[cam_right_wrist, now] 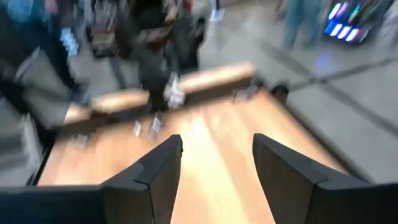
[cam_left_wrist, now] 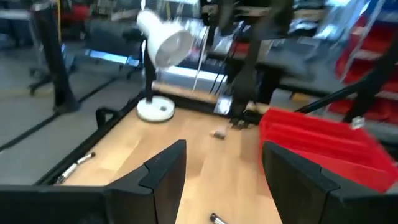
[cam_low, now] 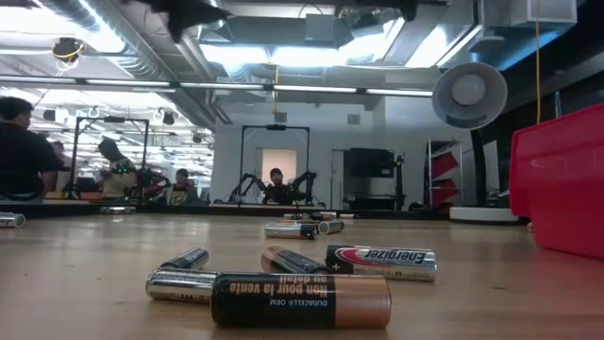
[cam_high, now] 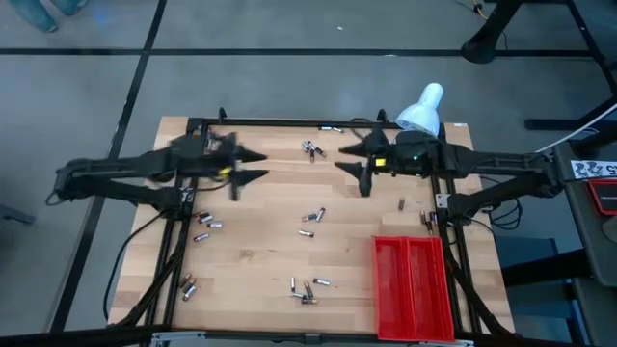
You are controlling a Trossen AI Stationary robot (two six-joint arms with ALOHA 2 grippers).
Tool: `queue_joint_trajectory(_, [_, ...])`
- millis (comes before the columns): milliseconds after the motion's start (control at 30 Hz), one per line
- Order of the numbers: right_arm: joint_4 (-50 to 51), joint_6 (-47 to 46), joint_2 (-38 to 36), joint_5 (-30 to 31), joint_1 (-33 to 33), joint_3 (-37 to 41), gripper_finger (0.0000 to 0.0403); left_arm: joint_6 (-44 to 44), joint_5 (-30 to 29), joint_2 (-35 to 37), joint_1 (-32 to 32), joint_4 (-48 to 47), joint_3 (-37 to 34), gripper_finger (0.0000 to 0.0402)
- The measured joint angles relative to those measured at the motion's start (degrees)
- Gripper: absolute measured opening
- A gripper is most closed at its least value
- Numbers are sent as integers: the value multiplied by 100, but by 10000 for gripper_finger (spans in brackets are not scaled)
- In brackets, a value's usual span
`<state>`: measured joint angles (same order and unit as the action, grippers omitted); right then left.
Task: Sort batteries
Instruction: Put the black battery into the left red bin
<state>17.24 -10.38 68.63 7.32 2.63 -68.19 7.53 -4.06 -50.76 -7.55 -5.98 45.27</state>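
- Left gripper (cam_high: 258, 166): raised over the table's (cam_high: 251, 255) far left part, fingers spread apart, gripping nothing, touching nothing.
- In the left wrist view, both left fingers (cam_left_wrist: 166, 171) parted with wood seen between them and a battery lying on it at the bottom of the view.
- Batteries (cam_high: 310, 222): scattered loose on the table in small groups: near the left edge, at the front left corner, near the far edge, at centre, at front centre; one lone cell just right of the right gripper.
- Right gripper (cam_high: 351, 162): raised over the far middle-right part of the table, fingers spread apart, empty, clear of every cell.
- In the right wrist view, right fingers (cam_right_wrist: 163, 165) parted over bare wood.
- Red tray (cam_high: 413, 286): two long compartments, at the front right corner, well apart from both grippers.
- White lamp (cam_high: 422, 109): at the far right corner.
- Shown only in the low view: brand print on the nearest cells, one black-and-copper cell (cam_low: 300, 300) lying crosswise in front, people in the room behind.
- Shown only in the high view: both arms and the full spread of cells.
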Motion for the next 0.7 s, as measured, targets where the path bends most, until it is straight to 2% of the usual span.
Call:
queue_joint_trajectory(200, [1211,11,-63,-279,-4,-19,199,142,-215,-2185,3,-168,1234,198])
queue_joint_trajectory(333, [1588,155,-63,-448,-2,-19,199,213,-255,-3275,61,-313,1546,198])
queue_joint_trajectory(500, [1894,392,-97,-510,-4,-19,199,691,-251,-4118,408,-315,1572,198])
queue_joint_trajectory(700, [2172,375,-171,-543,-4,-19,199,683,-323,-4575,908,-308,1581,198])
